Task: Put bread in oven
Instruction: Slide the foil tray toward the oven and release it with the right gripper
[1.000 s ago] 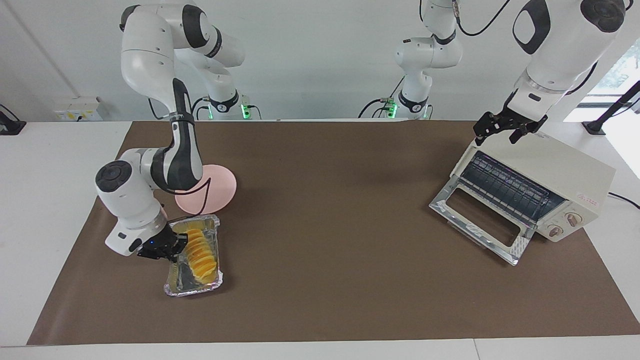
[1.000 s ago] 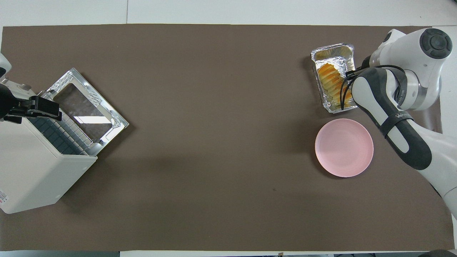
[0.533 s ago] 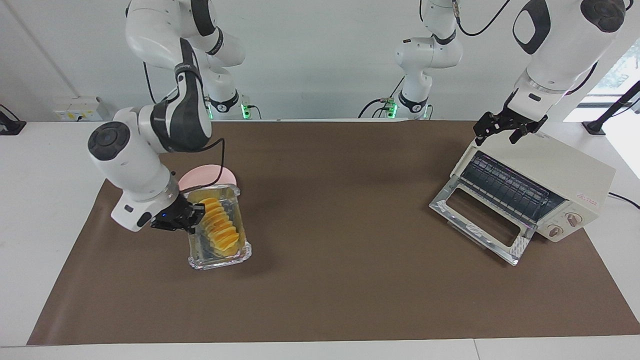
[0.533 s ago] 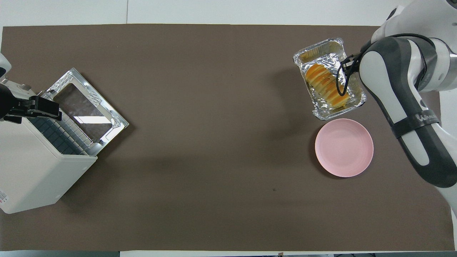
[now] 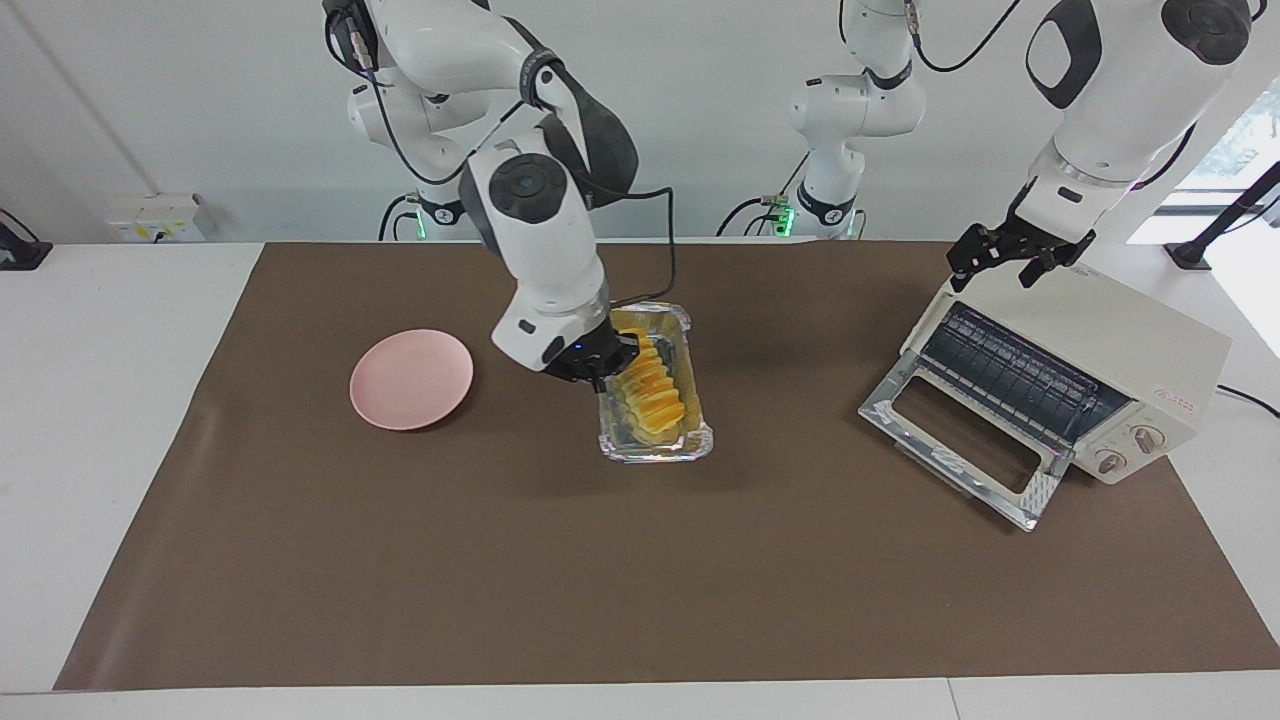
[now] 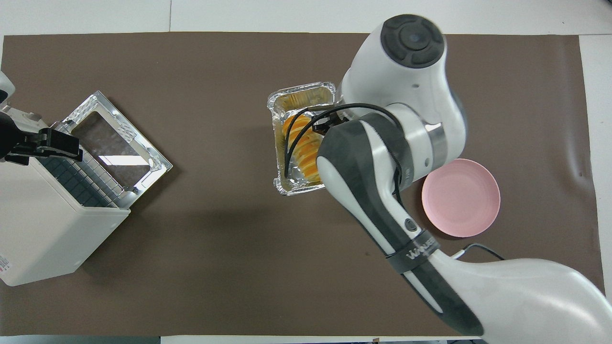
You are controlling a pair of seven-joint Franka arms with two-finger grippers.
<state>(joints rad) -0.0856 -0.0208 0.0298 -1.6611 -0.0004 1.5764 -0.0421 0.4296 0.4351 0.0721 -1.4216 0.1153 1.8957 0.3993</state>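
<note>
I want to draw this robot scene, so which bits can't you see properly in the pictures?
- Overhead view: the right gripper is hidden under its own arm, which also covers part of the bread and the foil tray.
- Overhead view: the oven is cut off by the picture's edge; its knobs show only in the facing view.
- Facing view: the gripper's hold on the tray rim is too small to make out.

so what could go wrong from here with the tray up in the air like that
1. The right gripper pinches only one long rim of the foil tray, which hangs in the air over the mat; thin foil could buckle or slip.
2. The bread lies loose in the tray, so a tilt could tip it out.
3. The left gripper hovers open over the oven by its mouth, where the arms could crowd.
</note>
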